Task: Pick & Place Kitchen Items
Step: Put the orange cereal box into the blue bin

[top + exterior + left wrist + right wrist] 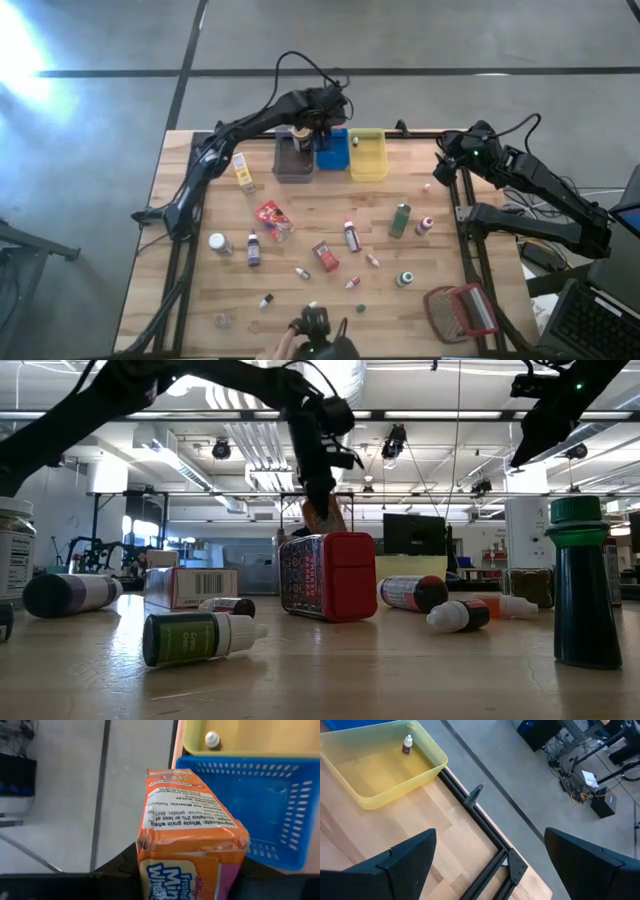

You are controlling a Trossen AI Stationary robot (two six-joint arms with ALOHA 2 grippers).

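Observation:
My left gripper [322, 118] hangs over the bins at the table's far edge, shut on an orange cereal box [187, 827], which also shows below the fingers in the low view [324, 517]. The blue bin [280, 800] lies just beside and under the box. My right gripper [487, 865] is open and holds nothing, raised near the table's far right corner [445, 165]. Other kitchen items lie on the table: a yellow box [243, 172], a red packet [272, 218], a green bottle [400, 220] and several small bottles. My left gripper pinches the orange cereal box between its two fingers [125, 865], one on each side wall at the box's near end [150, 870]. The fingers come from above, slanting toward the far edge, along the box. The box is lifted clear, tilted above the blue bin.
The grey bin [293, 158], blue bin [332, 155] and yellow bin [368, 158] stand in a row at the far edge. A small bottle [408, 744] lies in the yellow bin. A red-framed mesh object [460, 312] sits at the near right corner.

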